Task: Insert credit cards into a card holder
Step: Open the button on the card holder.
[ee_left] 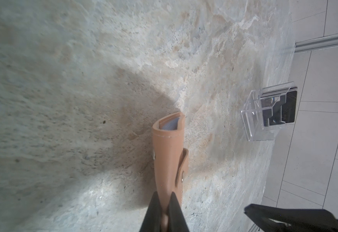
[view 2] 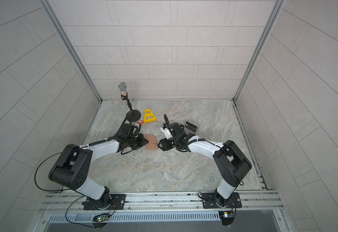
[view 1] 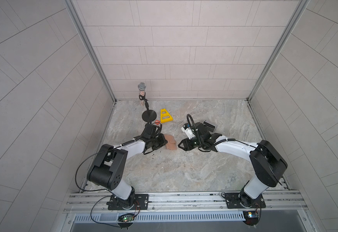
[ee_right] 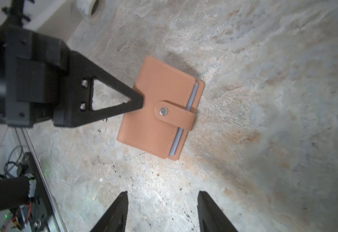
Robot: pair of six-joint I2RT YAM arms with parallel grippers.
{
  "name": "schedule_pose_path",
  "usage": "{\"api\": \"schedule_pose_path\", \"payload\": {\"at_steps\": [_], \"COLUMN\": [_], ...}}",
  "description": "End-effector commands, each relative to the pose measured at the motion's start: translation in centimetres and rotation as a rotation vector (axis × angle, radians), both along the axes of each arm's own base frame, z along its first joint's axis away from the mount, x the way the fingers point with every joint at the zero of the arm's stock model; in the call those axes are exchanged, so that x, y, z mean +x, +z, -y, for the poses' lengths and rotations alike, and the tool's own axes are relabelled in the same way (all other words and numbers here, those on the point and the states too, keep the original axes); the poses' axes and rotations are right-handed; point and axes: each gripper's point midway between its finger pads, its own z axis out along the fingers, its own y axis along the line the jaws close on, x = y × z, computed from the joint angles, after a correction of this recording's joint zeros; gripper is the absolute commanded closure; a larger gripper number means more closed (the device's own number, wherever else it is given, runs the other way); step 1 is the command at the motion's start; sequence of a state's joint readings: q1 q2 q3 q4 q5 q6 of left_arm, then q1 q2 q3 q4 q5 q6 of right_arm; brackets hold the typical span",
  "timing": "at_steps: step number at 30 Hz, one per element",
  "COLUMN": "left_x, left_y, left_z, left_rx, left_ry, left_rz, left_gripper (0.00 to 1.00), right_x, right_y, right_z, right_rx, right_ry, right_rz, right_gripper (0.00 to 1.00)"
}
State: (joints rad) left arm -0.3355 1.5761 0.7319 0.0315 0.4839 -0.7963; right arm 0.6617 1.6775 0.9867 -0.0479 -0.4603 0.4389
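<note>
Crosswise to left fingers (ee_right: 137, 101) pinching its spine, long axis of card holder (ee_right: 160, 108), right fingers (ee_right: 117, 215) parted.

Robot lab cell: tiled walls (view 1: 174, 50), aluminium rail (view 1: 184, 198), marble-look tabletop (view 1: 184, 170), bolted arms (view 1: 105, 166).

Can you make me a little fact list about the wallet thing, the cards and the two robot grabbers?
card holder: closed, strap snapped, held up off the table
left gripper: shut, pinching one edge of the card holder
right gripper: open, empty, apart from the card holder
credit cards: black ones standing in the clear stand, away from the card holder
</note>
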Motion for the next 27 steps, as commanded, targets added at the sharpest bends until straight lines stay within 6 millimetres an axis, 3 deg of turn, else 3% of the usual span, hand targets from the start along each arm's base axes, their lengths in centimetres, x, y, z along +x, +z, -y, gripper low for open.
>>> {"api": "schedule_pose_path", "payload": {"at_steps": [1,9,27], "left_x": [-0.7,-0.8,-0.7], "left_y": [0.1,0.5,1.6], "left_z": [0.2,1.1,2.6], "left_rx": [0.013,0.004,-0.039], "left_ry": [0.005,-0.015,-0.047], "left_rz": [-0.005,0.006,0.029], "left_gripper": [0.95,0.95,0.95], "right_x": [0.8,2.0,3.4], "right_y": [1.1,-0.6,-4.1], "right_z": [-2.4,-4.1,-4.0], "right_rx": [0.105,0.104,-0.039], "right_ry": [-0.009,-0.028,-0.050], "right_rz": [-0.015,-0.062,-0.108], "right_gripper": [0.49,0.57,0.58]}}
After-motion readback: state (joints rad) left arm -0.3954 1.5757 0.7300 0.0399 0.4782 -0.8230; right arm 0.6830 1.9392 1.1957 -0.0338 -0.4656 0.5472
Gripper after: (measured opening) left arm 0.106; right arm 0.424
